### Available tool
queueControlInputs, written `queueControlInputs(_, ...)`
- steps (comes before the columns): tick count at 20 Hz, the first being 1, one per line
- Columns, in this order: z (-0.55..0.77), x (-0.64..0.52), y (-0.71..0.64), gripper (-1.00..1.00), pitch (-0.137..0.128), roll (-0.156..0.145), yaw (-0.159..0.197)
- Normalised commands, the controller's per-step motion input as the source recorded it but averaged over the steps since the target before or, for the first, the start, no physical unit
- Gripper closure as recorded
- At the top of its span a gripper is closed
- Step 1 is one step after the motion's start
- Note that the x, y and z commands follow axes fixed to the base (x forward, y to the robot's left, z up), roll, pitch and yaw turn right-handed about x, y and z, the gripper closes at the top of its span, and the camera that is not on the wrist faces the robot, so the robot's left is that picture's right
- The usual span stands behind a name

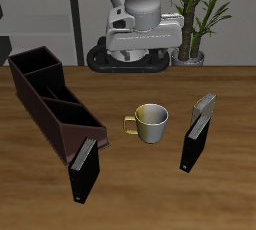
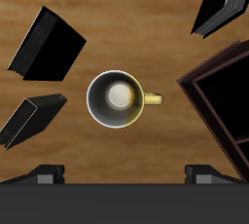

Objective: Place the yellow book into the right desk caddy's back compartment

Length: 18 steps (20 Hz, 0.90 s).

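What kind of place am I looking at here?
Probably a simulated office or study desk: a wooden table with a desk caddy, standing books such as the black book, a mug, and a potted plant behind.

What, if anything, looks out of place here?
Nothing is spilled or broken. The yellow book stands upright just behind a black book; another black book stands at the caddy's front end.

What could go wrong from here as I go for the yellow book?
The yellow book stands close behind a black book; the open gripper could knock or grab the wrong one. The mug sits between it and the right desk caddy; a low carry might clip it.
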Motion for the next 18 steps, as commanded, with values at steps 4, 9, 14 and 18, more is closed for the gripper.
queueControlInputs(4, -0.06, 0.00, 0.24, -1.00, -0.006, -0.028, -0.090)
queueControlInputs(9, -0.17, -0.03, 0.41, -1.00, -0.018, -0.007, -0.087)
queueControlInputs(14, -0.25, 0.06, 0.43, -1.00, 0.004, -0.020, -0.100)
queueControlInputs(18, -0.14, -0.02, 0.30, -1.00, -0.013, -0.022, -0.083)
